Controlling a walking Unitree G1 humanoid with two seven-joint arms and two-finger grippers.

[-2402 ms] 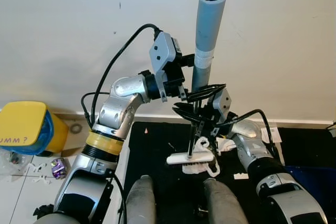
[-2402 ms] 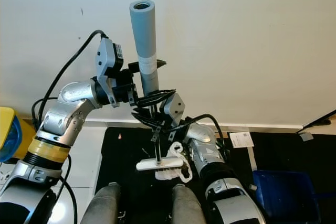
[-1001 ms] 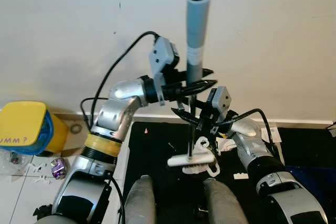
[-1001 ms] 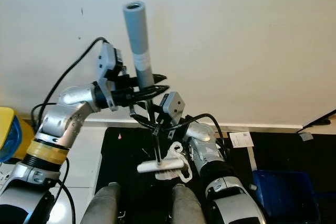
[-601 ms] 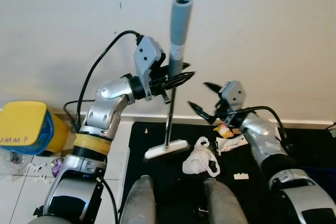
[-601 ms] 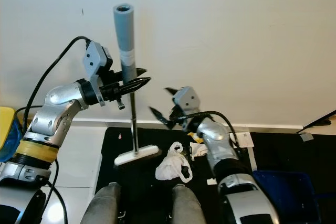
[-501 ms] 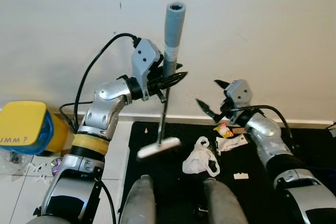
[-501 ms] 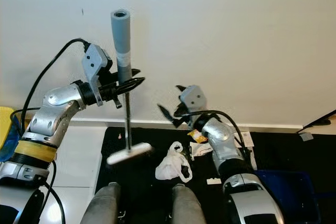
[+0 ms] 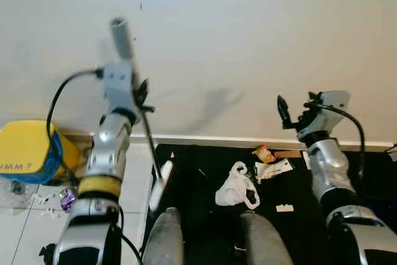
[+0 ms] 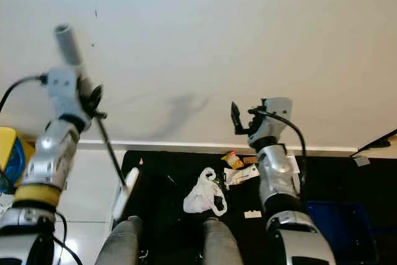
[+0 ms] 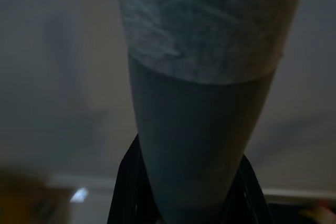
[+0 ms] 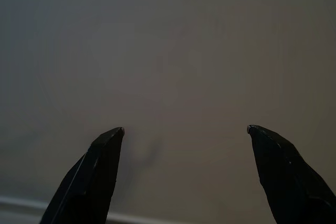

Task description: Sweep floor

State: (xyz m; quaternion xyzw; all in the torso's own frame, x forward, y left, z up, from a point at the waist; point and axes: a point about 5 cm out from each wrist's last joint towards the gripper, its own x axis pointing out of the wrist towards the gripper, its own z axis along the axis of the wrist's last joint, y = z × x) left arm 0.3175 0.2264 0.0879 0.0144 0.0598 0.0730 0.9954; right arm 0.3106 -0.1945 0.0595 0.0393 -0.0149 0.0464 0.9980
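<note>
The left gripper (image 9: 138,94) clamps the grey-handled broom (image 9: 122,36), angling its white head (image 9: 159,192) at the black mat's (image 9: 205,215) left edge for sweeping, while the right gripper (image 12: 184,174), gaping and empty, faces the far wall.

1. The broom (image 9: 142,122) is motion-blurred; its head (image 9: 157,189) is a pale smear at the black mat's (image 9: 198,215) left edge.
2. In the left wrist view the handle (image 11: 202,103) hides most of both fingers (image 11: 123,192).
3. The yellow bin (image 9: 28,150) is cut by the picture's left edge.
4. The litter (image 9: 62,198) on the tiles is too small to tell.
</note>
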